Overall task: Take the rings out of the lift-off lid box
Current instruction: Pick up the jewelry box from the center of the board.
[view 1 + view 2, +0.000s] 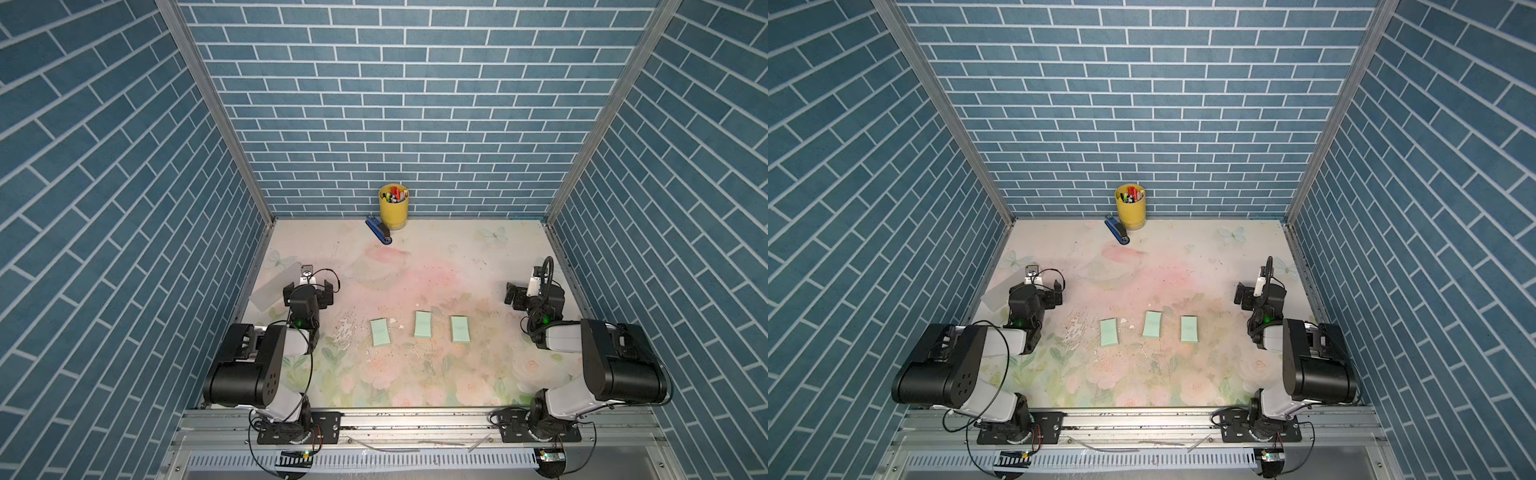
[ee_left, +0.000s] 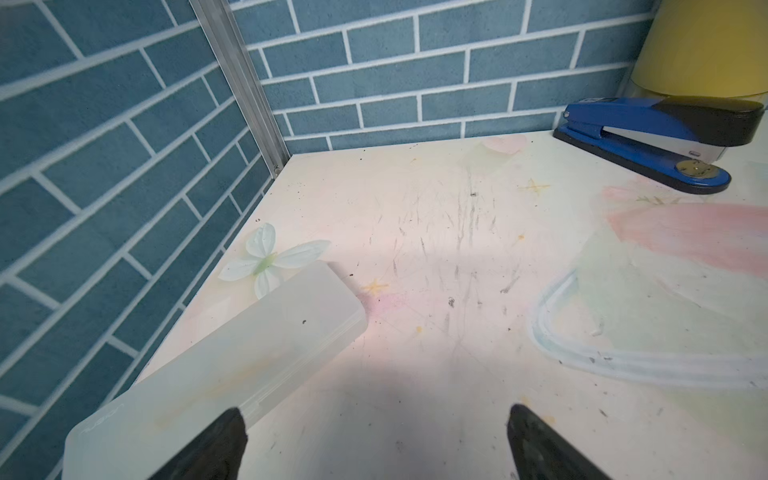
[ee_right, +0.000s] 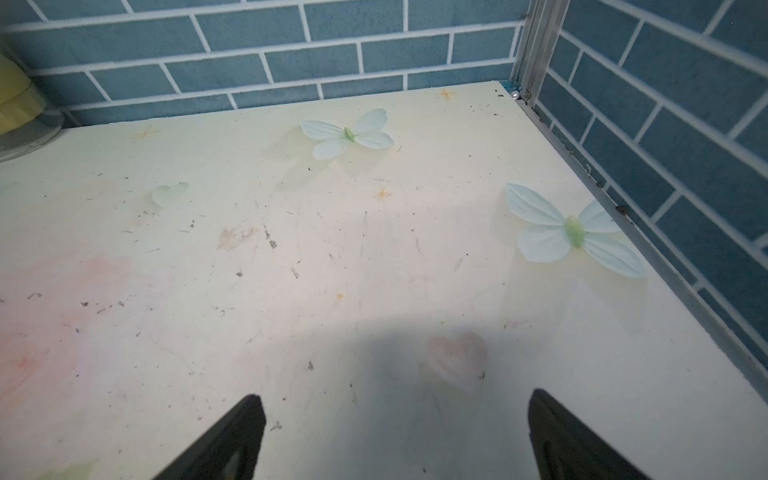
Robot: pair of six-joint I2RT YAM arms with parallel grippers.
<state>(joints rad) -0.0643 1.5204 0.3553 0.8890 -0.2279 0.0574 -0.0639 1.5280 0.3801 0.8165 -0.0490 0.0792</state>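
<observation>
Pincers are both held wide open and empty, the left pincer (image 1: 309, 291) at the left edge of the desk (image 1: 415, 266) and the right pincer (image 1: 536, 293) at its right edge. Three mint-green boxes (image 1: 423, 324) are laid in a row between them, slightly nearer than either pincer, lids on and long axes running near to far; the left box (image 1: 380, 332) is closest to the left arm, the right box (image 1: 459, 329) to the right arm. No rings can be seen, so they are judged to be shut inside.
</observation>
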